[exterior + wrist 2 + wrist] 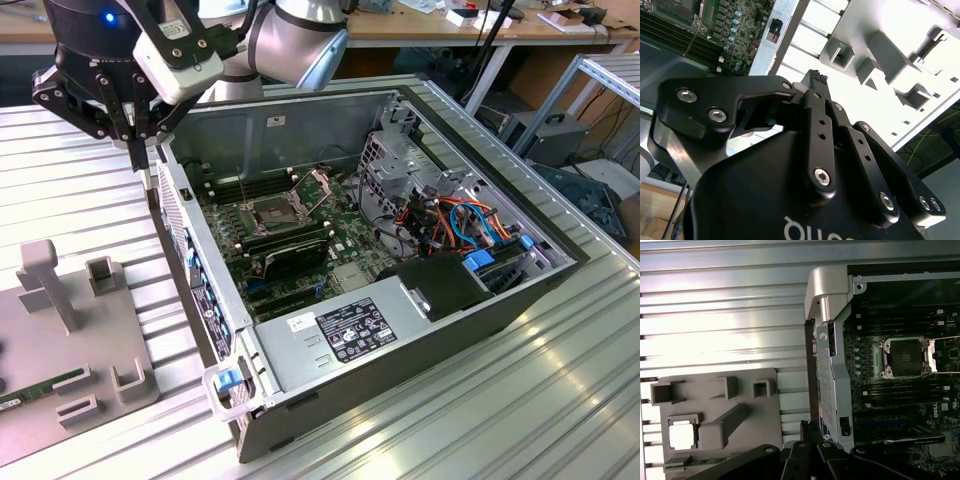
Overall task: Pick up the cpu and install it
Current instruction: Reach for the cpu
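Observation:
The cpu [681,435], a small silver-grey square chip, lies flat in a recess of the grey fixture tray [740,390] in the first wrist view. My gripper [150,172] hangs above the ribbed table, between the tray [100,390] and the open computer case [400,330], close to the case's side wall. Its black fingers [815,82] meet at the tips with nothing between them. The dark square socket [905,357] on the motherboard stands open with its metal frame hinged up [275,212]. The cpu is apart from the gripper.
Long memory sticks [285,245] sit in slots beside the socket. A green memory stick [30,385] lies on the tray, beside an upright grey post [45,275] and small brackets. Drive cage and coloured cables [450,225] fill the case's far end.

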